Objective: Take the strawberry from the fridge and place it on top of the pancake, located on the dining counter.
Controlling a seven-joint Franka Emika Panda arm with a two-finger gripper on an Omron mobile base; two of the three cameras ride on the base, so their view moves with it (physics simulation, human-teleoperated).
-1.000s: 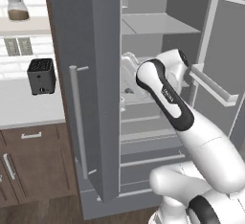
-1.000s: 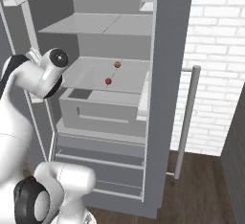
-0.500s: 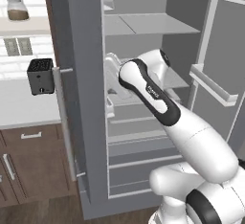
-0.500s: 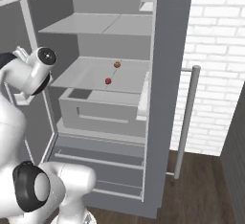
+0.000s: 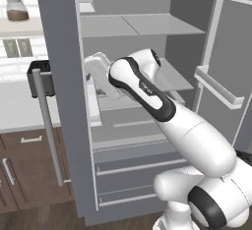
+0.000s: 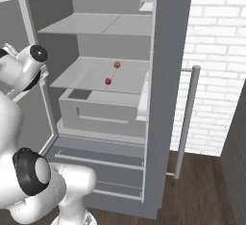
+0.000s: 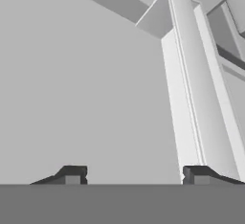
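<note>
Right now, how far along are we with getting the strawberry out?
Done: the fridge stands open. In hand: nothing; the strawberry sits on the middle shelf near a brownish ball, and the tool has space between its tips. Left: reach, grasp, carry it to the pancake.

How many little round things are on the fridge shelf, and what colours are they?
Red strawberry: 1
Brownish ball: 1
Total: 2, both on the same pale shelf in the open fridge.
</note>
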